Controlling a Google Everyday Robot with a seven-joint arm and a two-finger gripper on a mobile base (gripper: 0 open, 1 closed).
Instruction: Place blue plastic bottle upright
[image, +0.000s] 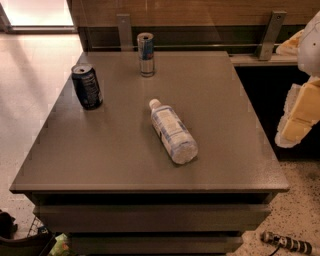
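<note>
Here we are at the bench (100, 165), a grey flat top, and the blue plastic bottle (172, 131) is down on its side, close to the bench's middle and a little toward the near edge. Its white cap (155, 104) points to the far side of the bench, while the clear base faces the near right corner. The pale label wraps the ribbed body, and the bottle rests flat on the bench with nothing touching it.

On the bench's left side, toward the back, a dark blue soda can (87, 86) stands upright with its top open. At the bench's far edge, near the centre, a slim silver-and-blue can (146, 54) stands upright as well.

And the hand (297, 120)? It hangs beyond the bench's right edge, above the floor, well apart from the bottle and holding nothing. It is wide open.
</note>
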